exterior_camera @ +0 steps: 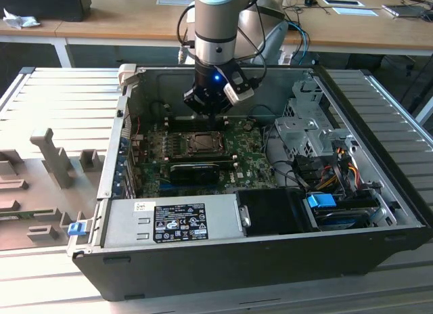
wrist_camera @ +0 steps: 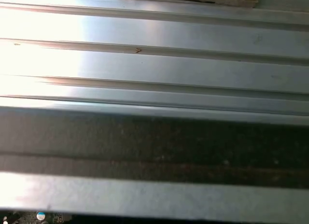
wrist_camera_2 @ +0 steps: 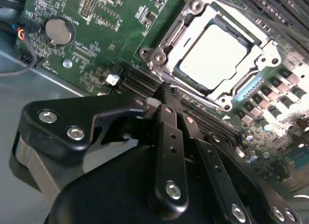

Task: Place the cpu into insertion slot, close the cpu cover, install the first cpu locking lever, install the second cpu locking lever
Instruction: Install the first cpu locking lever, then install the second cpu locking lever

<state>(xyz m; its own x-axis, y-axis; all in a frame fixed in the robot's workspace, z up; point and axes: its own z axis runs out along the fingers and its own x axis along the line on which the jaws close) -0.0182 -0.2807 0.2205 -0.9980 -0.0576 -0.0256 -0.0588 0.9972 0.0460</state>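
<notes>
Fingers [wrist_camera_2: 166, 96] closed, empty, beside seated cpu [wrist_camera_2: 212, 52].

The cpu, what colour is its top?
Pale silver-grey; the cpu shows best in the second wrist view.

The white label [exterior_camera: 180, 222] on the power supply [exterior_camera: 169, 220] carries print too small to read.
</notes>
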